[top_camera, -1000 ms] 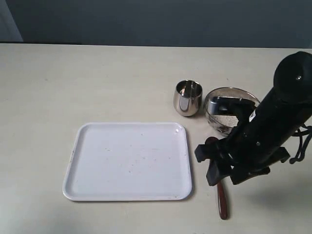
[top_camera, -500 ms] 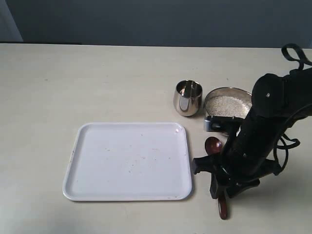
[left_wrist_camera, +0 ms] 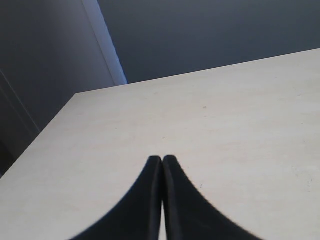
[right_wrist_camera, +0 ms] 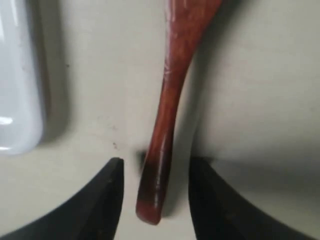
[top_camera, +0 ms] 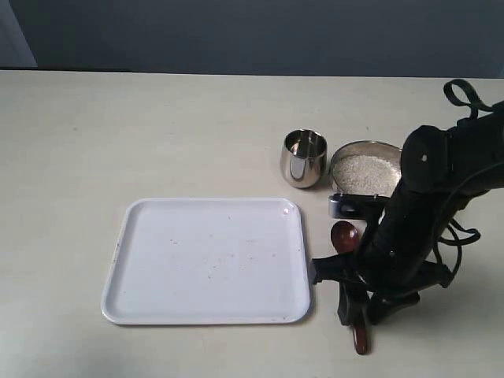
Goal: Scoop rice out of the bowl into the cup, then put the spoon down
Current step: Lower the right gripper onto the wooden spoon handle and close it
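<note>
Your right fingers [right_wrist_camera: 107,200] straddle the spoon [right_wrist_camera: 170,110].
They're spread either side of its handle end; left fingers [left_wrist_camera: 145,200] pressed together.

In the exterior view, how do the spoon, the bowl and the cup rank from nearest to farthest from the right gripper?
1. Spoon: its handle lies between the fingers of the open right gripper.
2. Bowl: beyond the spoon's scoop, toward the far table edge.
3. Cup: left of the bowl, farthest.
</note>
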Controlling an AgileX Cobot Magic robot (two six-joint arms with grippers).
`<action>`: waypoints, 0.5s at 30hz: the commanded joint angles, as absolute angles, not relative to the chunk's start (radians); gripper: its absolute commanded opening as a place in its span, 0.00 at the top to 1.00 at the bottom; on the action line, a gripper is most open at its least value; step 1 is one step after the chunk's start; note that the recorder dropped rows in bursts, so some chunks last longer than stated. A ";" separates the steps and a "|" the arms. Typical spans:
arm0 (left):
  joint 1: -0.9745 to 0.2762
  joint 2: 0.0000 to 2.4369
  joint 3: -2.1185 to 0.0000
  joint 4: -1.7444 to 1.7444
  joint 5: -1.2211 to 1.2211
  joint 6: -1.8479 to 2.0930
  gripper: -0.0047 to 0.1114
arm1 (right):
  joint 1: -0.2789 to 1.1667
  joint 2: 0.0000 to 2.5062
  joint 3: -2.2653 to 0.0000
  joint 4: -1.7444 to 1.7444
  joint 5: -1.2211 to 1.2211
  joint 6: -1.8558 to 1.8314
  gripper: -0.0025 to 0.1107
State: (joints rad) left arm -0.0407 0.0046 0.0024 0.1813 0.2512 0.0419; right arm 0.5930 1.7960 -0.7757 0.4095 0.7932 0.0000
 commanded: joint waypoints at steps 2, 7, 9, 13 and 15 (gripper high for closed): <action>-0.043 0.000 0.000 0.178 0.240 0.036 0.96 | 0.595 1.837 -0.770 0.402 0.779 0.000 0.67; -0.043 0.000 0.000 0.178 0.240 0.036 0.96 | 0.600 1.839 -0.770 0.402 0.800 0.000 0.89; -0.043 0.000 0.000 0.178 0.240 0.036 0.96 | 0.600 1.839 -0.770 0.399 0.808 0.000 0.98; -0.043 0.000 0.000 0.178 0.240 0.036 0.96 | 0.600 1.835 -0.782 0.366 0.846 0.000 0.99; -0.043 0.000 0.000 0.178 0.240 0.036 0.96 | 0.600 1.822 -0.797 0.346 0.893 0.000 0.99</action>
